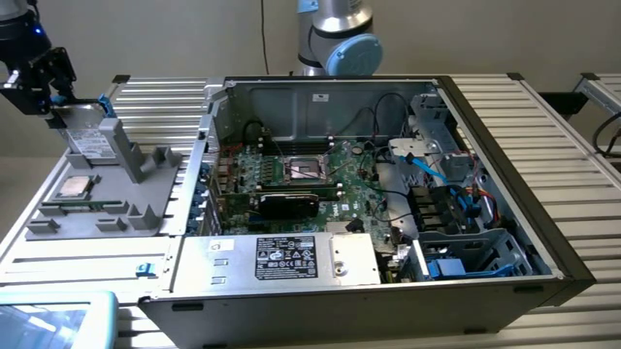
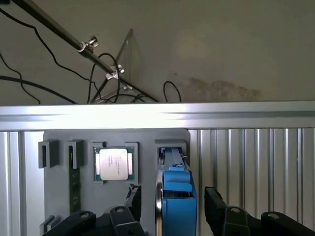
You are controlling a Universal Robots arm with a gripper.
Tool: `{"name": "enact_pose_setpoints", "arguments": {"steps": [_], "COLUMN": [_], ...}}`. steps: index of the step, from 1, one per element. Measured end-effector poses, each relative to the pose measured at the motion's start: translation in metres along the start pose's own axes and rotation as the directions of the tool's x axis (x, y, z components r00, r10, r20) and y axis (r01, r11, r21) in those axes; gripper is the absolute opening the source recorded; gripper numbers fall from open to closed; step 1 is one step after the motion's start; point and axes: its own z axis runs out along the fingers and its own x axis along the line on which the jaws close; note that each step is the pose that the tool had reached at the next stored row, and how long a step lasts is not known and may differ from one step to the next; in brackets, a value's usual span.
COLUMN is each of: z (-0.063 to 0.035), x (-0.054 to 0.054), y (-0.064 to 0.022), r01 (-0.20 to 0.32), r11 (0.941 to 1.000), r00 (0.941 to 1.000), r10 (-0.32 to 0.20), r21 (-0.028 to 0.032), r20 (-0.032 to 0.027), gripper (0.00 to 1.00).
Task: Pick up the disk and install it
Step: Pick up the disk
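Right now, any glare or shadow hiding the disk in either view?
Wrist view: strong glare along the table rail, the disk evenly lit. Exterior view: disk lit well at the exterior view's left, computer case interior lit well too.

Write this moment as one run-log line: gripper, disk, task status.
gripper: open, straddling disk | disk: upright in grey holder, not gripped | computer case: open, disk not installed

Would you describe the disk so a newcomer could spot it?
Beside the open black computer case, on the exterior view's left, lies a grey plastic tray. At its far end the silver, blue-framed disk stands on edge, unlike the square silver chip lying flat.
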Motion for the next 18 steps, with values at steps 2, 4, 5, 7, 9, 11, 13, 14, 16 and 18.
{"name": "enact_pose_setpoints", "arguments": {"steps": [2, 4, 5, 7, 9, 11, 13, 14, 16, 18], "z": [0.0036, 0.0066, 0.0078, 0.0096, 0.0100, 0.0106, 0.0111, 0.0113, 0.0118, 0.0120], "x": [-0.001, -0.002, -0.002, -0.003, -0.003, -0.004, -0.005, -0.005, -0.005, -0.005], "y": [0.0000, 0.0000, -0.0001, 0.0000, 0.0000, 0.0000, 0.0001, 0.0001, 0.0002, 0.0003], "r01": [0.000, 0.000, 0.000, 0.000, 0.000, 0.000, -0.001, -0.001, -0.003, -0.006], "r11": [1.0000, 1.0000, 1.0000, 1.0000, 1.0000, 1.0000, 1.0000, 1.0000, 1.0000, 1.0000], "r00": [1.0000, 1.0000, 1.0000, 1.0000, 1.0000, 1.0000, 1.0000, 1.0000, 1.0000, 1.0000], "r10": [0.000, 0.000, 0.000, 0.000, 0.000, 0.000, 0.001, 0.001, 0.003, 0.006], "r21": [0.0001, 0.0001, 0.0001, -0.0001, -0.0003, 0.0008, 0.0035, 0.0051, 0.0063, 0.0059], "r20": [0.0000, 0.0000, 0.0000, -0.0003, -0.0004, -0.0003, -0.0002, -0.0001, 0.0000, -0.0002], "gripper": [0.63, 0.63, 0.63, 0.63, 0.63, 0.63, 0.63, 0.63, 0.63, 0.63]}}
